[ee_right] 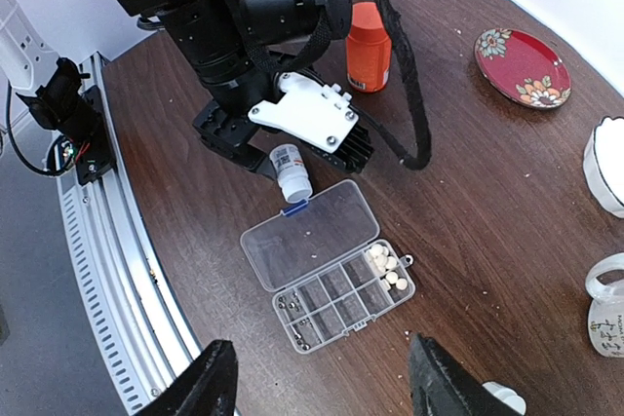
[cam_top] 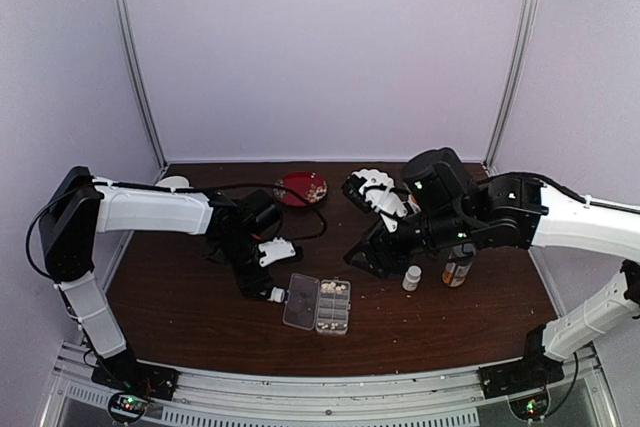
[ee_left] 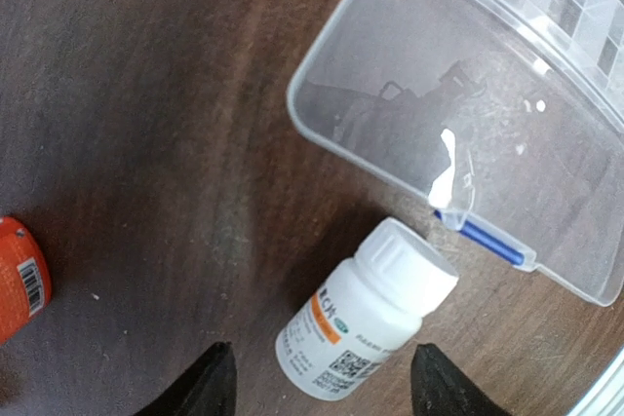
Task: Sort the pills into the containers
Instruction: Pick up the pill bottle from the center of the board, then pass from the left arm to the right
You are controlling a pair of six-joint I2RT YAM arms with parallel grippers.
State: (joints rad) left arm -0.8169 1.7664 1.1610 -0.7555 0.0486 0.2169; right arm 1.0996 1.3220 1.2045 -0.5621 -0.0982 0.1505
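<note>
Top external view: you see the pill box [cam_top: 318,304] lying open on the dark wooden table [cam_top: 180,307] close to its front edge, between the two arms, with a red plate [cam_top: 301,188] well behind it. Left wrist view: the left gripper [ee_left: 324,392] points down at the table with its fingers spread to either side of the base of a small white bottle [ee_left: 366,323]. That bottle lies on its side on the wood, its cap toward the box's clear lid [ee_left: 458,114] and just beside the lid's blue clasp [ee_left: 483,236]. One finger stands clearly apart from the bottle; you cannot tell whether the other touches it. An orange bottle [ee_left: 19,280] shows at the frame's left edge, well apart from the white one. Right wrist view: the lid is folded flat on the table on the side toward the left arm. The pills [ee_right: 385,265] sit in the cells at both ends of the box, with a small pale cluster at the end away from the table's front edge. The orange bottle stands upright beyond the left arm. The right gripper [ee_right: 327,389] hangs above the table on the right side of the box, its fingers spread with nothing between them.
</note>
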